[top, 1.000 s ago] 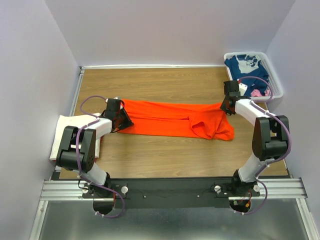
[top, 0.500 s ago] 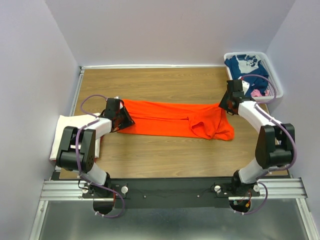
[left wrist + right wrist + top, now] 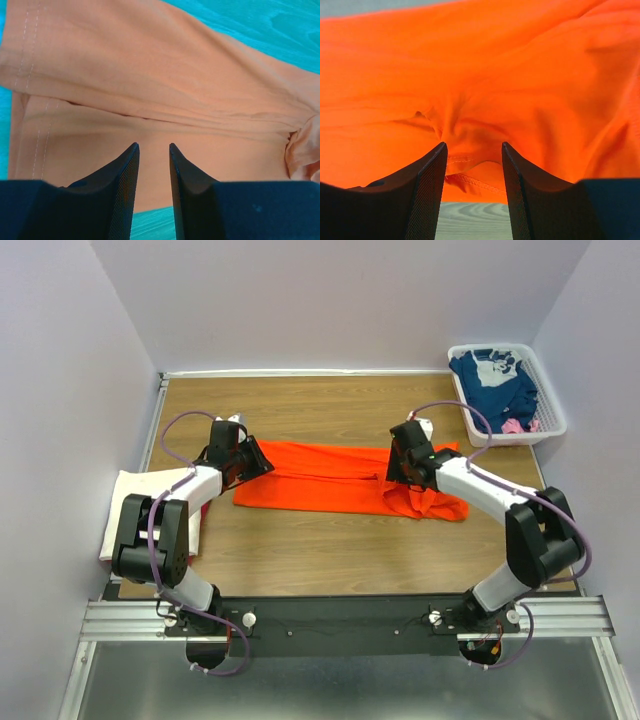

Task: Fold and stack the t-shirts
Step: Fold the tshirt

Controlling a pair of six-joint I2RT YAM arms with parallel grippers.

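Observation:
The orange t-shirt (image 3: 320,476) lies folded into a long band across the middle of the table, its right end bunched. My left gripper (image 3: 260,461) hovers over the band's left end. In the left wrist view the left gripper (image 3: 153,146) is open, with flat orange cloth (image 3: 150,75) and a strip of the table below the gap. My right gripper (image 3: 398,468) hangs over the bunched right part. In the right wrist view the right gripper (image 3: 473,145) is open above wrinkled orange cloth (image 3: 495,60) and a stitched hem. A folded cream-white t-shirt (image 3: 125,505) rests at the table's left edge.
A white slotted basket (image 3: 500,347) stands at the back right corner, holding a navy t-shirt with white print (image 3: 495,375) and a bit of pink cloth (image 3: 515,426). Walls close in the table on the left, back and right.
My right gripper let go of the shirt's right end, opened and moved left over the bunched part. The left gripper opened wider and shifted slightly toward the back.

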